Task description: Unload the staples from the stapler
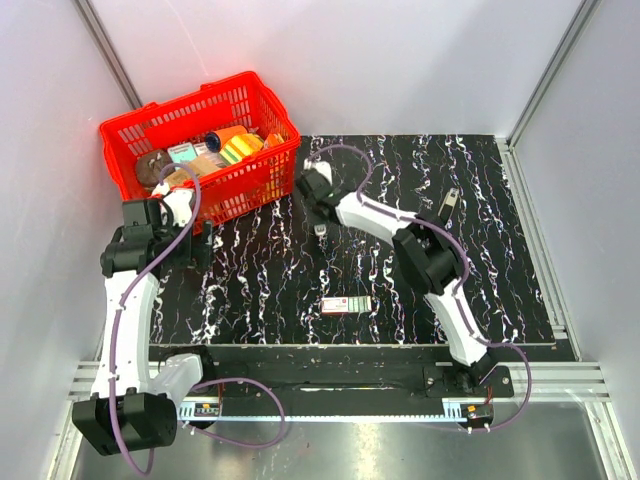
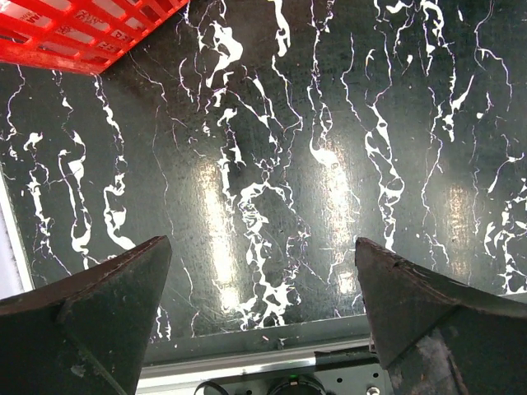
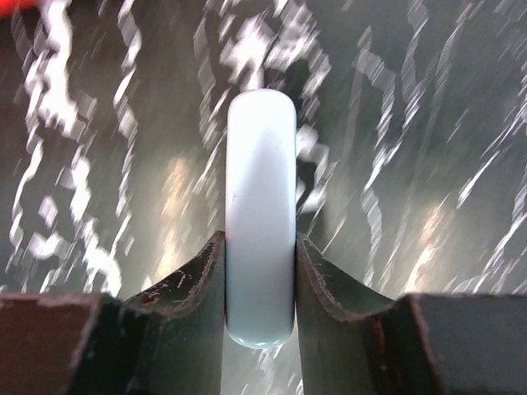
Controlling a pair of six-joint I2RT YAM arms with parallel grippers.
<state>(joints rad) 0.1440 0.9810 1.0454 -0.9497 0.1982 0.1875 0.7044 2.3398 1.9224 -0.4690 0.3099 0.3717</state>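
The stapler [image 3: 261, 214] is a slim pale blue-grey bar with rounded ends. My right gripper [image 3: 260, 284] is shut on its near end, and the bar points away from the camera above the black marbled mat. In the top view the right gripper [image 1: 320, 228] hangs over the mat's middle back, just right of the red basket, and the stapler [image 1: 321, 236] shows as a small sliver below it. My left gripper [image 2: 262, 288] is open and empty above the mat's near left part. In the top view it [image 1: 192, 250] is beside the basket's front wall.
A red basket [image 1: 262, 170] with several items stands at the back left; its corner shows in the left wrist view [image 2: 74, 37]. A small flat box with a red-and-green label [image 1: 347, 305] lies near the mat's front middle. A small dark narrow piece [image 1: 449, 201] lies at the right.
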